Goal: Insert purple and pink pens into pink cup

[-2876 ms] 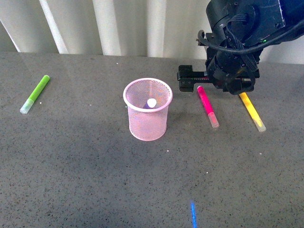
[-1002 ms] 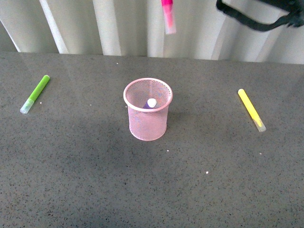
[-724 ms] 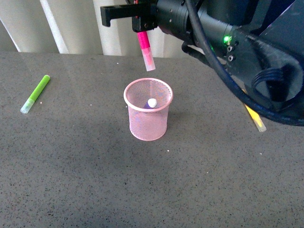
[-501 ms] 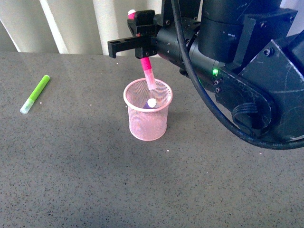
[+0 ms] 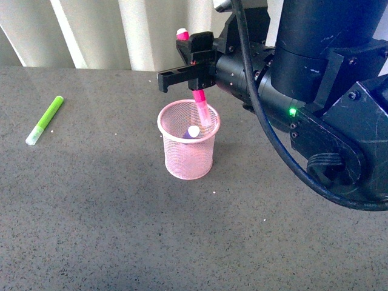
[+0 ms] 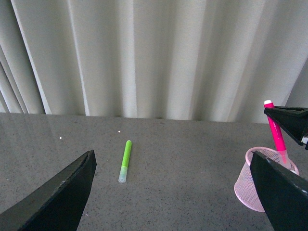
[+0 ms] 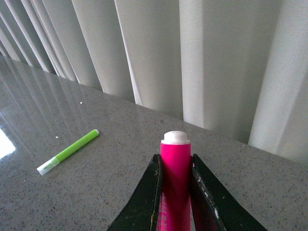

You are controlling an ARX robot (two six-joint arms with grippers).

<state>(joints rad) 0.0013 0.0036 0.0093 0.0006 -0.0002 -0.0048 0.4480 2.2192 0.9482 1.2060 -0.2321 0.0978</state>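
Note:
The pale pink mesh cup [image 5: 188, 148] stands upright on the grey table, also in the left wrist view [image 6: 253, 187]. A purple pen [image 5: 191, 132] stands inside it, only its whitish cap and a bit of purple showing. My right gripper [image 5: 197, 70] is shut on the pink pen [image 5: 202, 108], held nearly upright, its lower capped end dipping inside the cup's rim on the right side. The pink pen fills the right wrist view [image 7: 175, 178] between the fingers [image 7: 149, 202]. My left gripper [image 6: 178, 192] is open and empty, high over the table left of the cup.
A lime-green marker [image 5: 44, 120] lies on the table at the far left, also in the left wrist view [image 6: 125, 160] and right wrist view [image 7: 68, 151]. White curtains hang behind the table. My right arm [image 5: 315, 103] fills the right side and hides the table there.
My right gripper has carried the pink pen from the table up high, then over and down; its lower end now dips into the cup beside the purple pen. The arm now hides the yellow marker.

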